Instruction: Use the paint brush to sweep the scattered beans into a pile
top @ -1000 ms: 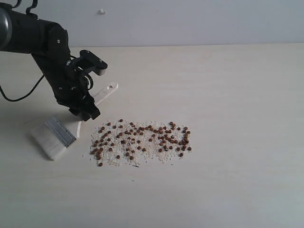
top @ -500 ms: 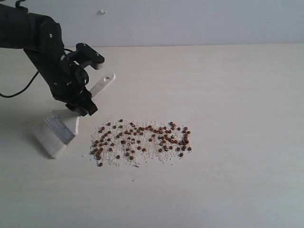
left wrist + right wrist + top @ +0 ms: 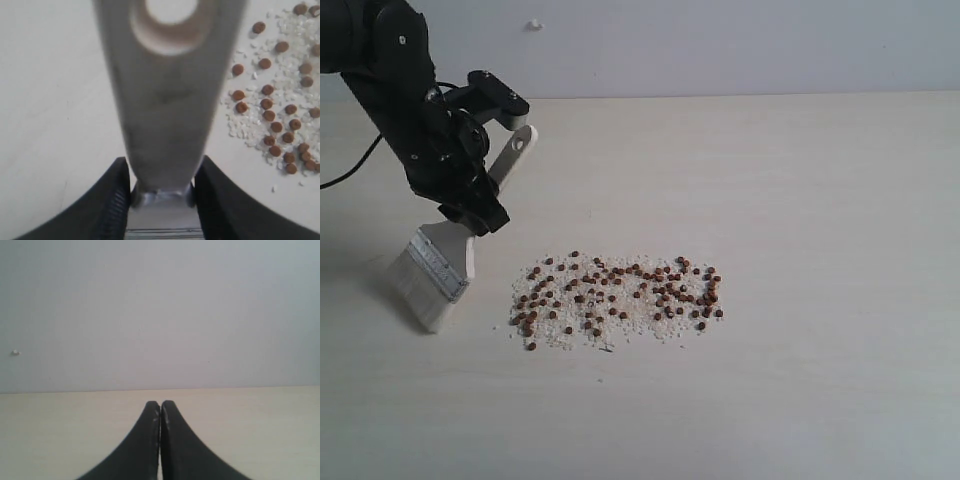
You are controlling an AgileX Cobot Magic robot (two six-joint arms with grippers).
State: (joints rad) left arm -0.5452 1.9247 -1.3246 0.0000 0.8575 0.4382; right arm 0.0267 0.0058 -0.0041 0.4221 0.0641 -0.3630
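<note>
So, paint brush (image 3: 448, 258): wide and flat, with a pale wooden handle, a silver metal ferrule and whitish bristles; a round hole pierced the handle's end.
Brush pose: tilted in the exterior view, handle end up toward 1 o'clock and bristles down toward 7 o'clock; the bristle tips seemed to meet the worktop (image 3: 800, 200).
Brush place: at 9 o'clock of the beans (image 3: 615, 295), just beside the patch and apart from it.
Left hand (image 3: 477, 214): clamped on the brush handle just above the ferrule; in the left wrist view a black finger (image 3: 107, 210) pressed each side of the wood.
Beans: dozens of small round reddish-brown beads mingled with fine whitish grains, spread in a broad loose band running from 9 to 3 o'clock at the middle of the worktop, not gathered.
Beans by the wrist camera (image 3: 280, 100): scattered over white grains to one side of the handle.
Right hand (image 3: 160, 440): fingers pressed together with nothing between them, above bare worktop, facing a pale wall.
Worktop: light, cream-coloured, with a faint grain.
</note>
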